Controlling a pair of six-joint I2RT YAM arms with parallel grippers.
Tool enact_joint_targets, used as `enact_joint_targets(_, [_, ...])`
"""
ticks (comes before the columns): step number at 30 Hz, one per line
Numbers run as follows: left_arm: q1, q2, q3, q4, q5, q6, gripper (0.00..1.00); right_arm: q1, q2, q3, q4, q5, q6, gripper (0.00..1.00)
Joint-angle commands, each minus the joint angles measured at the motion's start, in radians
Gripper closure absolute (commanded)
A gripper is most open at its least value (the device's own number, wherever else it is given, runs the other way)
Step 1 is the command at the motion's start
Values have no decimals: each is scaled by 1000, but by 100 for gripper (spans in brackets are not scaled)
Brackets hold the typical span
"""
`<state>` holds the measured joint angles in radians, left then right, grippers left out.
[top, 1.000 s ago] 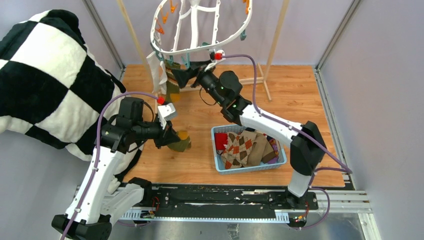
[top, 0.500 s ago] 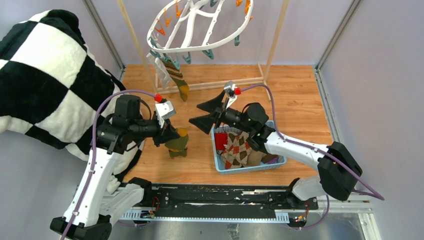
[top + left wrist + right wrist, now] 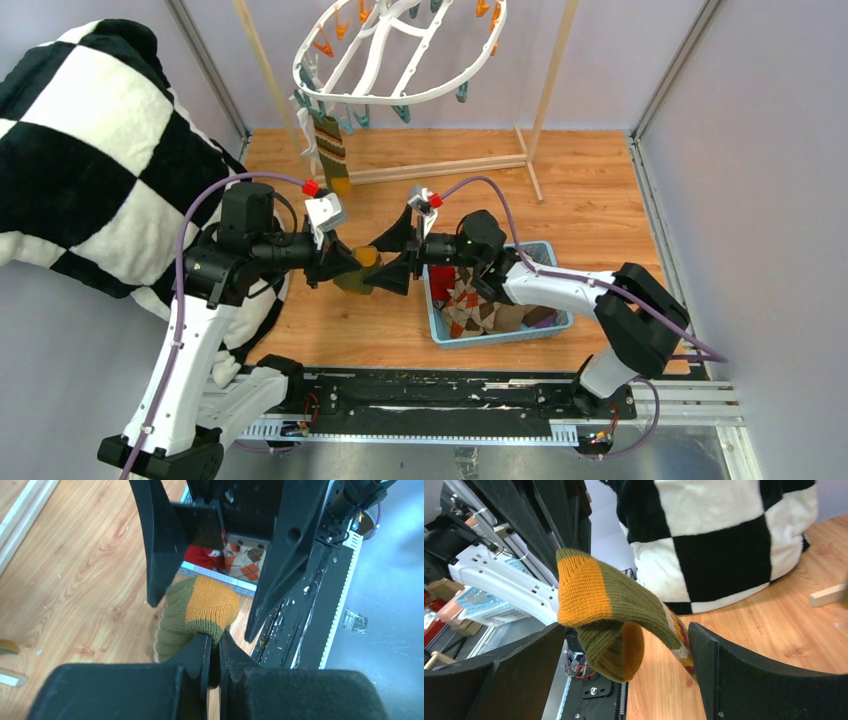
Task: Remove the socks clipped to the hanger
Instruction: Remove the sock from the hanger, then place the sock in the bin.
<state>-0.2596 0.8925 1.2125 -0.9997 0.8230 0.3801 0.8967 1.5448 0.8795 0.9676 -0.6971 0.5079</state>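
The sock [image 3: 205,605] in the left tool [image 3: 212,642] sits inside the right tool [image 3: 626,650], beside the basket [image 3: 500,336].

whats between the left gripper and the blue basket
The olive-and-orange sock that the left gripper holds, with the open right gripper straddling it; the top view shows this.

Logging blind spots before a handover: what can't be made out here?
- Top view: far side of the hanger, cut off by the upper edge.
- Top view: part of the basket, covered by the right arm.
- Left wrist view: clamped end of the olive sock, hidden by the left gripper.
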Motion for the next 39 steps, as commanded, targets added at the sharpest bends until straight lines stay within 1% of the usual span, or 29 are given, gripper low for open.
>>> enact_joint_targets(1, [-10,-8,44,-2,26,-17,100,36,22,36,69,-69,-17,6])
enact_joint_targets(2, [-10,-7,45,-2,27,-19,100,36,23,33,76,-76,-16,13])
enact_joint_targets(3, [-10,-7,47,-2,26,-18,100,36,20,30,76,-82,-15,21])
enact_joint_targets(4, [-10,-6,47,-1,20,-18,100,33,14,25,72,-87,-17,36])
enact_joint_targets(5, [-10,-3,47,-1,11,-19,100,31,5,20,65,-91,-20,48])
enact_joint_targets(6, [-10,-2,47,-2,2,-24,82,26,-15,11,55,-89,-23,60])
enact_joint_targets(7, [-10,4,48,-2,-7,-30,60,20,-34,0,42,-83,-28,70])
enact_joint_targets(8, [-10,6,50,-2,-17,-38,35,13,-54,-13,23,-74,-36,80])
enact_joint_targets(9, [-10,8,51,-2,-28,-43,7,5,-77,-21,-5,-65,-45,90])
enact_joint_targets(10, [-10,12,53,-2,-43,-48,1,-4,-99,-28,-47,-56,-57,98])
enact_joint_targets(11, [-10,15,57,-2,-63,-53,1,-14,-125,-33,-95,-44,-67,100])
enact_joint_targets(13, [-10,25,70,-2,-125,-72,0,-37,-186,-42,-234,-9,-100,100])
enact_joint_targets(16, [-9,42,89,-1,-248,-92,0,-83,-300,-55,-490,49,-153,100])
enact_joint_targets(18, [-8,49,91,-2,-309,-86,0,-117,-389,-72,-712,94,-192,100])
enact_joint_targets(20, [-6,54,87,-1,-355,-75,0,-134,-481,-77,-915,171,-251,100])
enact_joint_targets(23, [19,74,75,1,-373,-73,0,-138,-627,-97,-1181,358,-290,100])
enact_joint_targets(25, [68,95,70,1,-342,-77,0,-138,-716,-117,-1295,467,-287,100])
enact_joint_targets(26, [104,106,72,2,-321,-79,0,-139,-769,-135,-1334,517,-275,100])
enact_joint_targets(28, [178,142,80,2,-288,-83,0,-139,-825,-176,-1392,619,-240,99])
enact_joint_targets(29, [200,156,85,1,-283,-84,0,-142,-843,-199,-1409,652,-224,93])
enact_joint_targets(30, [215,165,90,1,-282,-84,0,-143,-855,-220,-1420,677,-206,86])
enact_joint_targets(31, [226,172,93,1,-282,-85,0,-147,-862,-239,-1423,689,-189,82])
enact_joint_targets(34, [238,170,102,1,-285,-91,0,-157,-844,-273,-1411,688,-156,80])
enact_joint_targets(35, [238,165,103,2,-291,-92,0,-158,-827,-276,-1405,692,-151,76])
enact_joint_targets(36, [238,161,105,3,-299,-93,0,-163,-806,-278,-1405,696,-148,70])
enact_joint_targets(37, [238,158,106,3,-310,-93,0,-169,-781,-275,-1405,696,-151,66])
enact_joint_targets(39, [242,152,105,3,-324,-95,0,-184,-734,-260,-1404,697,-164,65])
